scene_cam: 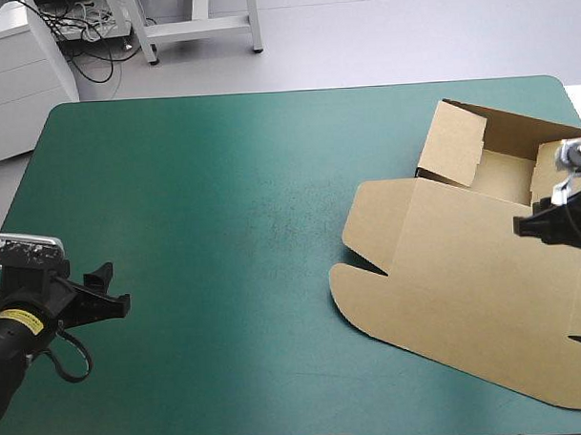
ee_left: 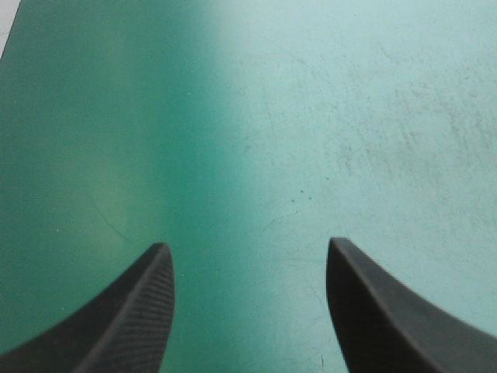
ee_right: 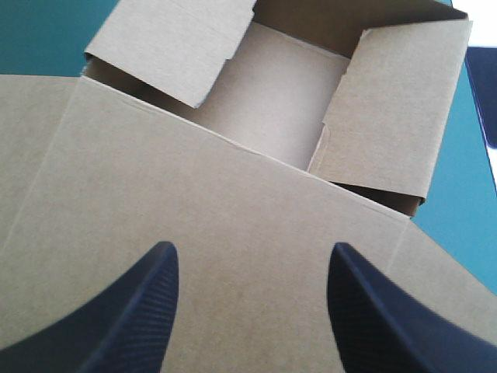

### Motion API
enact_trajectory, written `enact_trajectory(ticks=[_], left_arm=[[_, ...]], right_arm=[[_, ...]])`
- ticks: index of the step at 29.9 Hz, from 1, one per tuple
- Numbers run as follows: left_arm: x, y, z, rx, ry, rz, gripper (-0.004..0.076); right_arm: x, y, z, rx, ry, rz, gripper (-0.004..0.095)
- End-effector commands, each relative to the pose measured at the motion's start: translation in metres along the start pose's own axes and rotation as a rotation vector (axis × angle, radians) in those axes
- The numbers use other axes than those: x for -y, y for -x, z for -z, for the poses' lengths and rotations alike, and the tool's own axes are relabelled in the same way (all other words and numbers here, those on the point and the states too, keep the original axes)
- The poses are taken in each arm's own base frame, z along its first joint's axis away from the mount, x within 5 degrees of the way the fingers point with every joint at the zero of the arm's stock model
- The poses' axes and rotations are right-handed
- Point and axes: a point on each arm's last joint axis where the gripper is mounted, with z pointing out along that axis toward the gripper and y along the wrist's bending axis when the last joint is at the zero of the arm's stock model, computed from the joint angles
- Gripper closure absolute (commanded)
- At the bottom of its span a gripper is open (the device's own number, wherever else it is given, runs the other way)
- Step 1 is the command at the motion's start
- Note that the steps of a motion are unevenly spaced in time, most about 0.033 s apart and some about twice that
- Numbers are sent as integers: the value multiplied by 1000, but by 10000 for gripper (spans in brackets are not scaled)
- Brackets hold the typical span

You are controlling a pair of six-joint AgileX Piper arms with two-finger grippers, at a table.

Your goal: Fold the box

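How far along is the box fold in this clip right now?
Done: the box has a tray at its far end, back wall and two side flaps raised. In hand: nothing gripped; the right gripper hangs over the flat lid, jaws open; the left gripper is open over bare teal-green cover, away from the box. Left: the flaps look loose, so the walls probably need tucking.

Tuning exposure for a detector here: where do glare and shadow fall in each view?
High view: pale glare bands the teal-green cover mid-table. Left wrist view: cover sheen ahead of the open left gripper. Right wrist view: the box evenly lit, shadow under its raised walls, beyond the open right gripper.
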Motion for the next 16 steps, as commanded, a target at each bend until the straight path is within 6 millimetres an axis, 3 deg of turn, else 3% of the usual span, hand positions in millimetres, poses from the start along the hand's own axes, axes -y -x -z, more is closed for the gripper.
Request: enact_trajectory(ticks=[1,10,16], left_arm=[[0,11,14,139,-3,13,311],[0,-35,12,124,-4,7,311],[0,-65,19,158,-2,7,320]], right_arm=[[-12,-12,17,153,15,54,387],[-35,-70,16,216,67,135,395],[-49,-100,8,221,155,155,494]])
